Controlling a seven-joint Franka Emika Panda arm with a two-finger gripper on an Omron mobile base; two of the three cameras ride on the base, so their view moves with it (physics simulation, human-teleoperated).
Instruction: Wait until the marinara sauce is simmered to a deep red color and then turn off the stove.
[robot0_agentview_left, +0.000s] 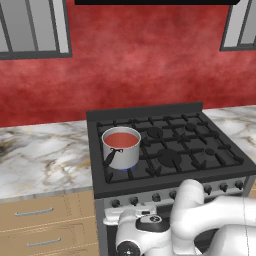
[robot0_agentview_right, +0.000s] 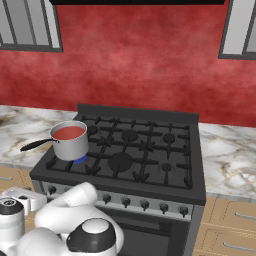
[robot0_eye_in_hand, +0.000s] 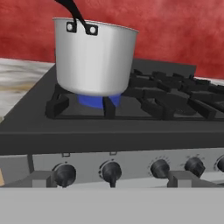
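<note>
The marinara sauce (robot0_agentview_left: 121, 139) is a smooth orange-red disc inside a small steel saucepan (robot0_agentview_left: 121, 149) on the stove's (robot0_agentview_left: 170, 150) front left burner. A blue flame (robot0_eye_in_hand: 98, 99) burns under the pan (robot0_eye_in_hand: 94, 57). In the right base view the sauce (robot0_agentview_right: 68, 132) looks pale red, and the pan's black handle (robot0_agentview_right: 36, 144) points left. My gripper (robot0_eye_in_hand: 112, 179) is open, low in front of the stove's silver strip, with nothing between its fingers. It faces the two leftmost knobs (robot0_eye_in_hand: 64, 174) (robot0_eye_in_hand: 110, 171) and touches neither. The white hand (robot0_agentview_left: 114, 216) sits just below the strip.
More dark knobs (robot0_eye_in_hand: 159, 167) run rightward along the strip. Marble counters flank the stove on the left (robot0_agentview_left: 45, 155) and on the right (robot0_agentview_right: 230, 155), with wooden drawers (robot0_agentview_left: 40, 215) beneath. A mottled red wall (robot0_agentview_left: 140, 60) stands behind.
</note>
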